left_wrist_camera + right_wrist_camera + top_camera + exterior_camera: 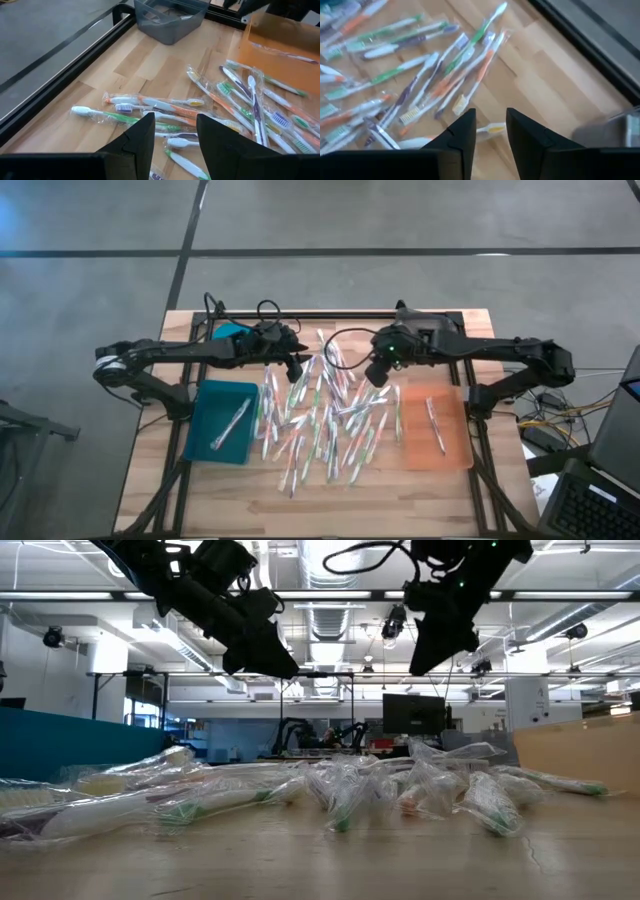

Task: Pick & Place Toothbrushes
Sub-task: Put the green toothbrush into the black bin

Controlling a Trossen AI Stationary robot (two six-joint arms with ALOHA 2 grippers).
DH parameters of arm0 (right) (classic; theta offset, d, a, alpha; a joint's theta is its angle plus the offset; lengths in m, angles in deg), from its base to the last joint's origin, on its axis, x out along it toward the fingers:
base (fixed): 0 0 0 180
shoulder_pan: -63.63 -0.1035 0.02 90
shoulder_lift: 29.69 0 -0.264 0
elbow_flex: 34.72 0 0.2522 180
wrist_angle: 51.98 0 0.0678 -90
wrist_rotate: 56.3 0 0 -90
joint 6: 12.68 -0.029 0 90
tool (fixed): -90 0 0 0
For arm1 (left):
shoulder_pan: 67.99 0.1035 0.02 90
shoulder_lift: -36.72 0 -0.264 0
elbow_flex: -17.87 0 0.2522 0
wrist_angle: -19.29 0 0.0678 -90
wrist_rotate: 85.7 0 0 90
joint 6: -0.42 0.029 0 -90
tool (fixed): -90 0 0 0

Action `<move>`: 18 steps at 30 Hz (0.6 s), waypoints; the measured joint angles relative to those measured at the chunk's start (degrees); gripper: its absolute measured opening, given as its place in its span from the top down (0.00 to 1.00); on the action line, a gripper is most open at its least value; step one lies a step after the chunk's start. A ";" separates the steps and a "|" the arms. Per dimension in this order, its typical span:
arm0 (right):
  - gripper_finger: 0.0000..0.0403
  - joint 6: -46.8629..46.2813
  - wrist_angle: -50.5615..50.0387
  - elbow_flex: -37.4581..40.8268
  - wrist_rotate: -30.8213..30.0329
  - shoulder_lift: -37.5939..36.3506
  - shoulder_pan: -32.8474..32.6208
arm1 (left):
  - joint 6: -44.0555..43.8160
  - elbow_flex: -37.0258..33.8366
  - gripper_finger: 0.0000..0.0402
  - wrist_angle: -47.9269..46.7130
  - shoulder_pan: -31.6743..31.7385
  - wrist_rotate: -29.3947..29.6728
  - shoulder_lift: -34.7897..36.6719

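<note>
Above the frame's centre, your left pincer (295, 366) and right pincer (376, 374) hover released over the toothbrushes (325, 420). Both look poised to pick from the tabletop (330, 485).

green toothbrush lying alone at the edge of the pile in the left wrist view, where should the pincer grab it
Grip the green toothbrush at mid-handle, coming straight down from above. It lies flat in its clear wrapper, bristle head outward, with bare table on its outer side, so one finger has room there. The left pincer is open above the pile; close across the handle's width, not along it.
</note>
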 joint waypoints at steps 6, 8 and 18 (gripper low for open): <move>0.80 1.78 7.24 -0.02 0.18 5.18 0.65 | 0.05 0.00 0.62 0.00 0.00 0.00 0.00; 0.81 2.96 8.33 -0.98 0.25 7.12 0.96 | 0.07 0.00 0.62 0.03 0.00 0.02 0.00; 0.79 8.26 8.90 -12.37 3.05 19.93 3.75 | -0.66 0.19 0.62 0.09 0.04 0.01 0.04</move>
